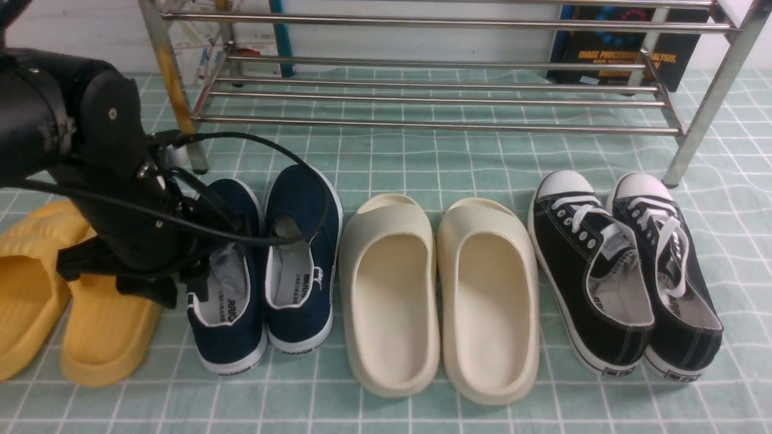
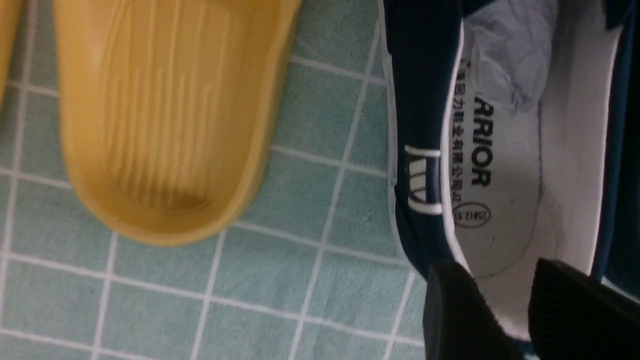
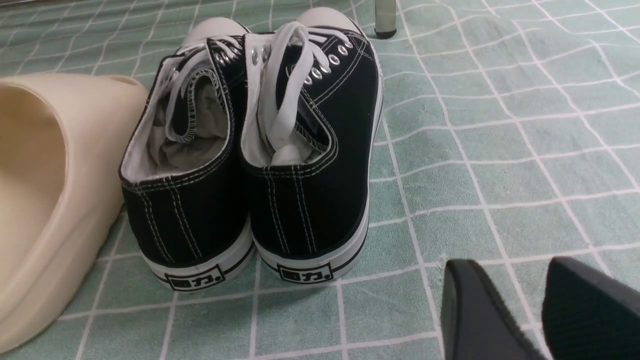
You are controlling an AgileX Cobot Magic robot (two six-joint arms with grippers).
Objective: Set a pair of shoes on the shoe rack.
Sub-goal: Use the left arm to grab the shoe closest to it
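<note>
The pair of shoes, two navy slip-ons with white soles, stands side by side on the green checked cloth: the left shoe (image 1: 226, 301) and the right shoe (image 1: 301, 253), toes toward the shoe rack (image 1: 422, 125). My left arm (image 1: 114, 199) leans over the left shoe. In the left wrist view my left gripper (image 2: 495, 272) hangs over that shoe's heel (image 2: 420, 125), jaws apart, with the grey-white insole (image 2: 500, 225) showing between the fingers. My right gripper (image 3: 507, 270) is open above bare cloth and holds nothing.
Yellow slides (image 1: 102, 325) lie left of the navy pair, close under my left arm. Cream slides (image 1: 389, 289) are in the middle and black lace-up sneakers (image 1: 588, 271) at the right. The rack's rust-stained post (image 1: 172, 84) stands behind my left arm. A dark book (image 1: 621, 54) leans behind the rack.
</note>
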